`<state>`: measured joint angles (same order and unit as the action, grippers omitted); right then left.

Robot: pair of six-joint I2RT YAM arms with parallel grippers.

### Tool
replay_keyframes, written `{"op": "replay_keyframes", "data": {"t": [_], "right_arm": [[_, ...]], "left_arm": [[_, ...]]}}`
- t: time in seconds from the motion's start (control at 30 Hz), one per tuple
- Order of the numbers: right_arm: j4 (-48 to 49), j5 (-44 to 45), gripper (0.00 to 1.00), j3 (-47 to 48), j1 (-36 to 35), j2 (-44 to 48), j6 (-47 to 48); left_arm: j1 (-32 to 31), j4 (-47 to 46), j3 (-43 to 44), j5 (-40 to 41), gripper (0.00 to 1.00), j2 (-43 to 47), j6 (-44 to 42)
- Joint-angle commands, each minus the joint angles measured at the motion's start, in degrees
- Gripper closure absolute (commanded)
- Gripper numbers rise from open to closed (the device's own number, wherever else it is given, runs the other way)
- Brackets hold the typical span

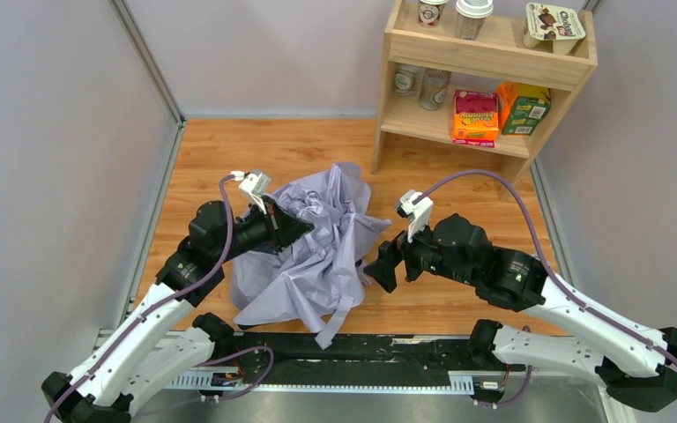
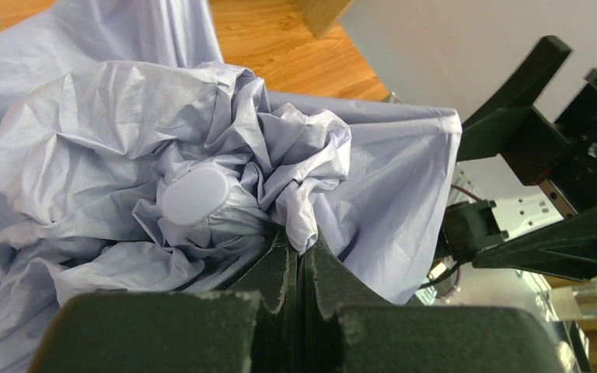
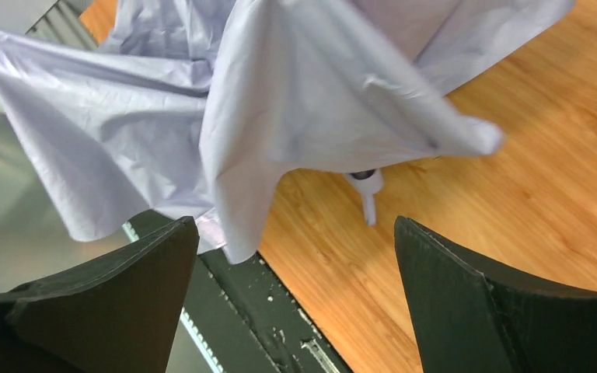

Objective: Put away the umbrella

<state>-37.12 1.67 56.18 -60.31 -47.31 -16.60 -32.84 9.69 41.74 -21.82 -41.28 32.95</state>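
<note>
The pale lavender-white umbrella (image 1: 313, 247) lies crumpled in the middle of the wooden table, between my two arms. Its fabric strap tab (image 1: 335, 324) hangs over the table's near edge. My left gripper (image 1: 304, 229) is shut on a fold of the umbrella's fabric (image 2: 311, 217); a round white cap (image 2: 194, 194) shows among the folds just beyond it. My right gripper (image 1: 381, 264) is open and empty at the umbrella's right side; its fingers (image 3: 124, 280) frame hanging fabric (image 3: 280, 109) and a small white rib tip (image 3: 368, 194). The black shaft and handle are hidden.
A wooden shelf unit (image 1: 485, 62) stands at the back right, holding cups, glass jars, a red box (image 1: 476, 116) and a green box (image 1: 522, 107). Grey walls close in the left and right sides. A black and metal rail (image 1: 388, 357) runs along the near edge.
</note>
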Motion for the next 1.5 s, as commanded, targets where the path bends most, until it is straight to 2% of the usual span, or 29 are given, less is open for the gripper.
{"op": "replay_keyframes", "data": {"t": [0.0, 0.03, 0.07, 0.1, 0.2, 0.3, 0.43, 0.5, 0.57, 0.67, 0.77, 0.83, 0.9, 1.0, 1.07, 1.17, 1.2, 1.27, 1.37, 1.47], "right_arm": [[1.3, 6.7, 0.0, 4.5, -0.2, -0.9, 0.2], [2.6, 6.2, 0.0, 5.1, -0.6, -2.3, -0.2], [4.5, 7.5, 0.0, 5.8, -2.1, -3.8, -1.1], [7.0, 9.7, 0.0, 7.0, -4.1, -5.8, -1.5], [13.7, 16.8, 0.0, 9.1, -7.0, -11.1, -0.7], [19.7, 17.7, 0.01, 12.9, -7.0, -16.4, -0.4], [20.0, 17.9, 0.16, 21.0, -7.2, -26.7, 1.7], [21.8, 16.9, 0.31, 21.6, -7.1, -29.1, 4.4], [24.4, 12.5, 0.34, 20.2, -7.1, -30.5, 7.0], [25.4, 7.9, 0.26, 19.1, -7.1, -31.9, 9.4], [21.4, 12.4, 0.2, 19.2, -7.1, -29.7, 9.0], [20.4, 13.4, 0.12, 17.0, -7.1, -25.6, 8.5], [18.5, 9.6, 0.04, 14.7, -7.1, -22.1, 8.1], [16.6, -0.6, 0.0, 13.1, -8.2, -18.6, 6.4], [18.6, -5.3, 0.0, 12.4, -11.7, -17.3, 5.5], [22.5, -4.4, 0.0, 11.9, -15.7, -18.2, 3.2], [23.1, -2.9, 0.0, 12.2, -16.2, -19.3, 2.9], [22.1, 6.0, 0.01, 13.5, -16.4, -22.0, 2.2], [21.1, 10.3, 0.09, 15.5, -16.3, -25.9, 3.5], [21.4, 9.2, 0.16, 16.1, -16.4, -28.7, 6.2]], "left_arm": [[0.2, 6.0, 6.7, 14.0, 1.0, 0.6, 5.4], [0.2, 14.7, 8.0, 18.4, 1.0, -0.5, 10.1], [0.2, 18.0, 11.1, 23.2, 1.0, -1.2, 12.6], [0.2, 20.7, 12.1, 23.7, 1.0, -2.4, 13.5], [0.2, 17.6, 12.8, 21.1, 1.0, -2.9, 11.6], [0.2, 17.1, 11.3, 21.6, 1.0, -2.1, 13.6], [0.2, 16.7, 10.7, 21.6, 1.0, -2.0, 14.3], [0.2, 16.2, 11.1, 20.7, 1.0, -1.7, 13.5], [0.1, 14.1, 10.6, 19.0, 1.0, -0.4, 12.3], [0.1, 10.2, 9.0, 17.9, 1.0, 2.4, 11.3], [0.2, 10.5, 9.3, 18.7, 1.0, 3.4, 9.5], [0.2, 13.5, 10.1, 21.6, 1.0, 4.0, 9.2], [0.2, 16.4, 11.0, 25.1, 1.0, 4.1, 9.4], [0.2, 18.8, 11.4, 27.7, 1.0, 3.7, 10.4], [0.2, 19.0, 11.2, 29.1, 1.0, 3.1, 11.6], [0.2, 18.7, 11.2, 29.3, 1.0, 2.1, 13.4], [0.2, 18.6, 11.4, 29.1, 1.0, 1.8, 14.0], [0.2, 19.0, 12.1, 28.2, 1.0, 1.0, 15.0], [0.2, 20.4, 13.5, 26.9, 1.0, 0.2, 16.1], [0.2, 21.9, 14.5, 26.4, 1.0, 0.4, 16.4]]}}
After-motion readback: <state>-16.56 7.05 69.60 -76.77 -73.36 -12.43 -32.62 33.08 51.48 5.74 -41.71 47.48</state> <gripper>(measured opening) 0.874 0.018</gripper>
